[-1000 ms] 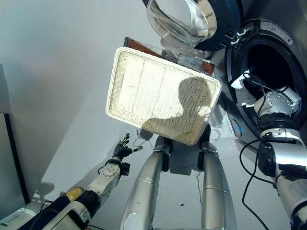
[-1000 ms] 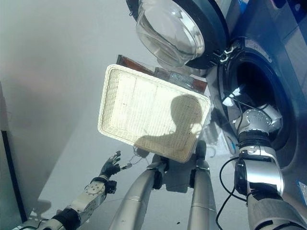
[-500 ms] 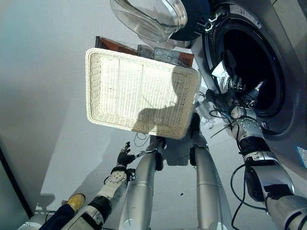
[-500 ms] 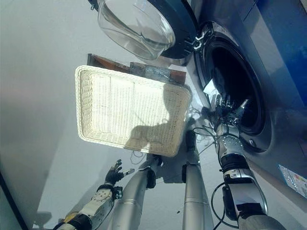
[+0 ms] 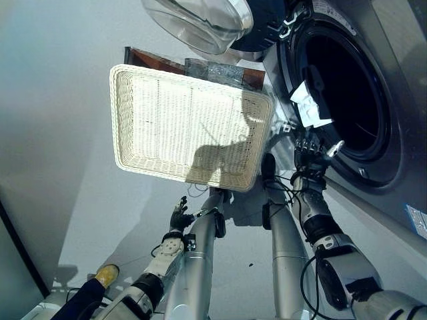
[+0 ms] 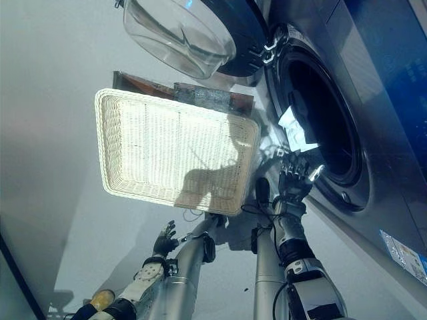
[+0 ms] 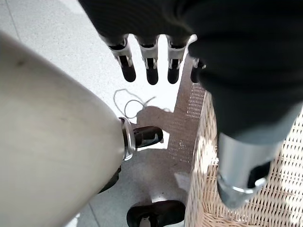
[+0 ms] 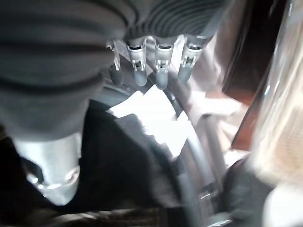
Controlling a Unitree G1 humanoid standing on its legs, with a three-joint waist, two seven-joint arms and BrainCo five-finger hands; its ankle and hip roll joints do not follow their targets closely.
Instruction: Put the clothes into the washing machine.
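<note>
R hand (image 6: 294,181) empty at the drum mouth, fingers straight & apart.
White garment (image 5: 309,107) lies inside the washing machine (image 5: 373,100), near the rim; could slip out. L hand (image 5: 179,218) relaxed, low by empty wicker basket (image 5: 160,127).
</note>
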